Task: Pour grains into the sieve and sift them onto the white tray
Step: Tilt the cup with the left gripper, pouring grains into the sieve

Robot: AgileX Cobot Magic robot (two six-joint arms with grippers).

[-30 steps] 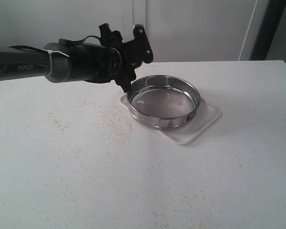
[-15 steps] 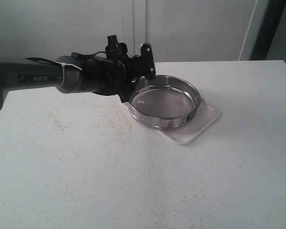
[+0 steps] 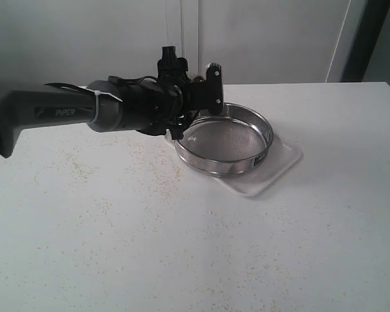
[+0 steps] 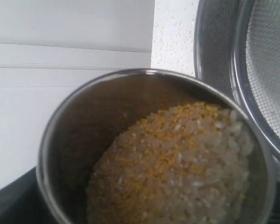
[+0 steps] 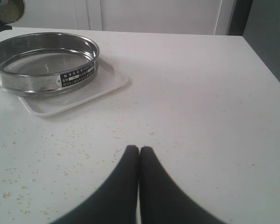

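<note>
White lettering reading "PIPER" is showing in plain capitals on the dark link of the left arm (image 3: pixel 65 112), sitting well behind the left gripper's fingers (image 3: pixel 214 84). Over on the sieve (image 5: pixel 18 81), a small black label (image 5: pixel 77 76) with pale print is sticking to the outer steel wall. It is facing the right gripper's fingers (image 5: pixel 130 172) from well ahead of them, but its characters are coming through too small to read.

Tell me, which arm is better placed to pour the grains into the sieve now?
Left arm: its jaws hold the steel cup of grains close beside the sieve rim. The right arm has its jaws shut and empty near the table, apart from the sieve on the white tray.
</note>
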